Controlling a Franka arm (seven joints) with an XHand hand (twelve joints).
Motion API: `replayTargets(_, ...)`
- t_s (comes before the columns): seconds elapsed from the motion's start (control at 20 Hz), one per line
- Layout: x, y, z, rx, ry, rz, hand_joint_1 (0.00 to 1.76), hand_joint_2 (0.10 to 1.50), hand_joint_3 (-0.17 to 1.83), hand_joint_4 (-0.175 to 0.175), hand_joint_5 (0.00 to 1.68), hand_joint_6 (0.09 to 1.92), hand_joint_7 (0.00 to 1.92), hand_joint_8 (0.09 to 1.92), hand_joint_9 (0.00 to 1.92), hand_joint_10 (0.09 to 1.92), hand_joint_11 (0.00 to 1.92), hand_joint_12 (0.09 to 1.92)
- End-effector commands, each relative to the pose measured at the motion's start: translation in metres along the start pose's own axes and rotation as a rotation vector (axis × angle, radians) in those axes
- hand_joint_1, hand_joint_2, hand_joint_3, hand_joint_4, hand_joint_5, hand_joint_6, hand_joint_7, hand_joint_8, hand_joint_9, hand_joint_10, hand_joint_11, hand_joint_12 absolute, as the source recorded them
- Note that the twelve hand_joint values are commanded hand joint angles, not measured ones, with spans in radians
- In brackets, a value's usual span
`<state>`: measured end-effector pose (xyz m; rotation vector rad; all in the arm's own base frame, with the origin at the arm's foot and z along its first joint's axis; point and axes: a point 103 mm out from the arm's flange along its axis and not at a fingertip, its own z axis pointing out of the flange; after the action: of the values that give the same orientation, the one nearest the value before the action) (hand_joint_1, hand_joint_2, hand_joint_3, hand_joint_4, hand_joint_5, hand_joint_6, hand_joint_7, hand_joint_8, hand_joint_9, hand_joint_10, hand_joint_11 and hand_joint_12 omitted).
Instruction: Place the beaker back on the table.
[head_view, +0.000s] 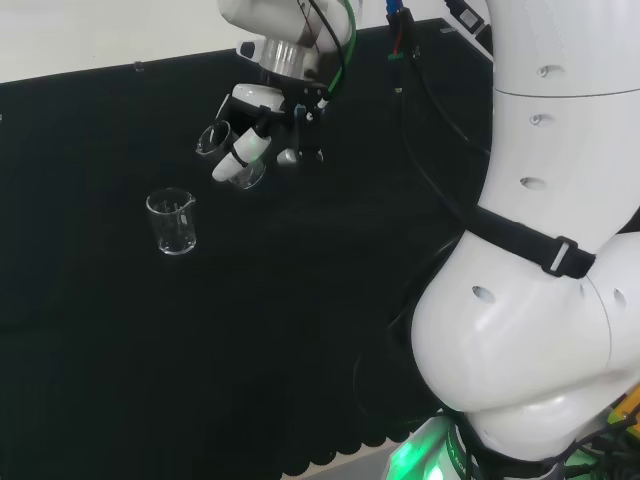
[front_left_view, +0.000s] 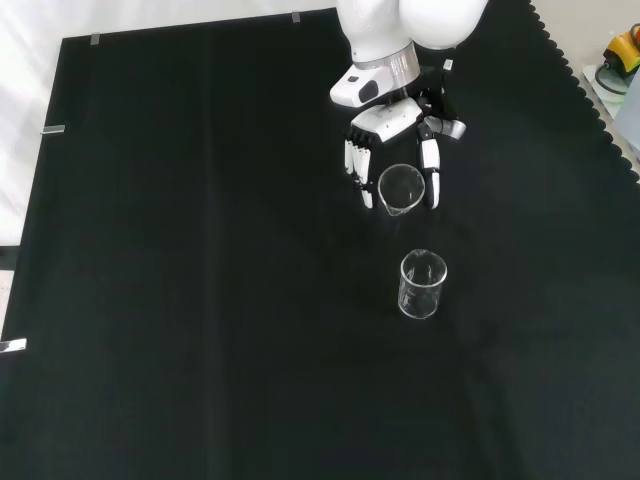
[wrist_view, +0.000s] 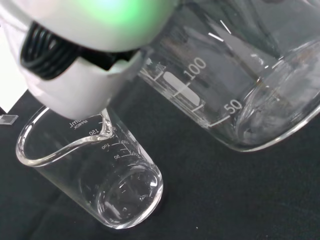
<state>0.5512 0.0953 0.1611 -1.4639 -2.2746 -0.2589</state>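
Held beaker (front_left_view: 400, 189): clasped by curled fingers of robot hand (front_left_view: 385, 122), tilted, mouth turned outward, raised above counter (front_left_view: 200, 250). Second beaker (front_left_view: 422, 284): upright on counter, near, beyond fingertips. Lowering and righting judged pending.

A black cloth (front_left_view: 200, 250) with a scalloped edge covers the worktop, pale floor showing beyond it at the front view's left and a green glow at the head view's bottom.

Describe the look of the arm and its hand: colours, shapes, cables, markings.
The arm has bulky, rounded glossy white links with small round holes and a black strap. Black and green cables run to a silver wrist collar. The hand is black, with white-shelled fingers.
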Motion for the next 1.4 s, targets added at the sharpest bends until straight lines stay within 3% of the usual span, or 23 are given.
replayTargets(0.05,-0.007,-0.001,0.012,-0.029,0.056,-0.01,1.43,0.65,0.58,-0.175,1.33,0.49,1.4,0.45,1.36,0.49,1.14,0.8)
replayTargets(0.8,-0.022,-0.004,0.041,-0.128,0.177,-0.009,1.43,0.66,0.56,-0.175,1.32,0.49,1.38,0.49,1.38,0.45,1.13,0.8)
replayTargets(0.95,-0.023,-0.004,0.045,-0.133,0.189,-0.006,1.34,0.64,0.63,-0.175,1.33,0.52,1.39,0.49,1.57,0.33,1.14,0.8)
replayTargets(1.1,-0.026,-0.005,0.049,-0.149,0.205,0.0,1.32,0.63,0.65,-0.175,1.33,0.53,1.39,0.49,1.61,0.29,1.14,0.8)
replayTargets(1.25,-0.028,-0.006,0.053,-0.158,0.216,0.005,1.32,0.63,0.65,-0.175,1.32,0.53,1.39,0.49,1.62,0.25,1.14,0.8)
replayTargets(1.4,-0.033,-0.007,0.053,-0.167,0.232,0.017,1.41,0.68,0.52,-0.175,1.34,0.44,1.39,0.48,1.48,0.26,1.13,0.79)
